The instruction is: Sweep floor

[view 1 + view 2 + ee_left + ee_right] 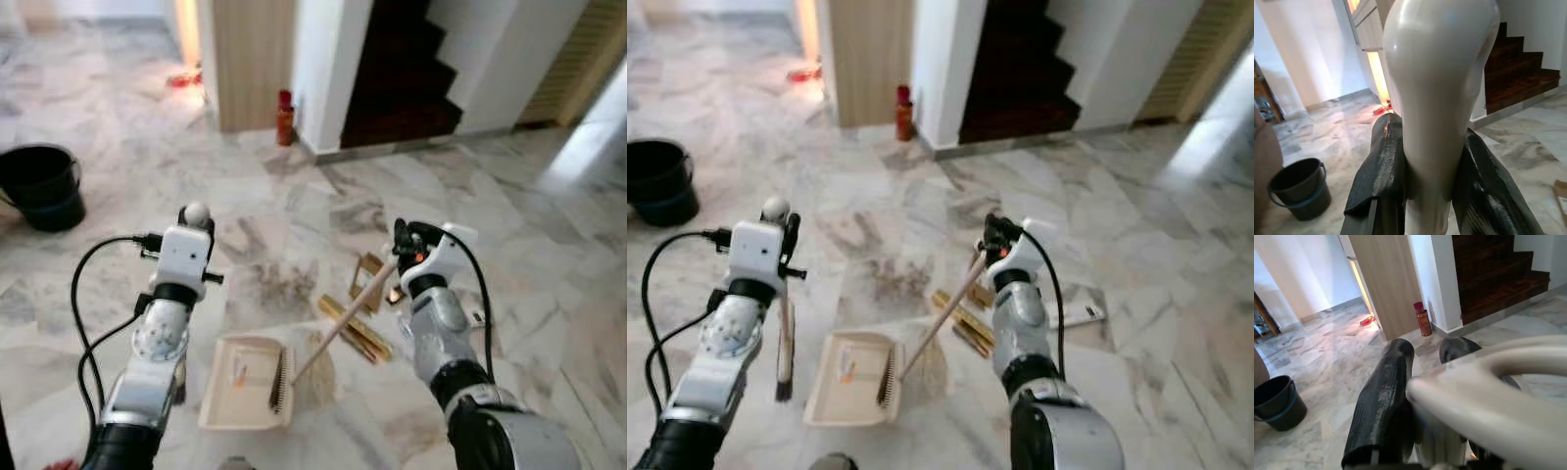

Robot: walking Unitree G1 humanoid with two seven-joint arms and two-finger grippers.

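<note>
A black bucket (41, 186) stood far left on the marble floor (294, 196). The right end effector (1422, 161) was clamped on the dustpan handle (1440, 98), the dustpan (245, 382) resting on the floor. The left end effector (409, 245) was clamped on a broom (338, 328). Cardboard scraps (358, 328) just beyond the pan could be pushed past its lip if the pan lifted.
</note>
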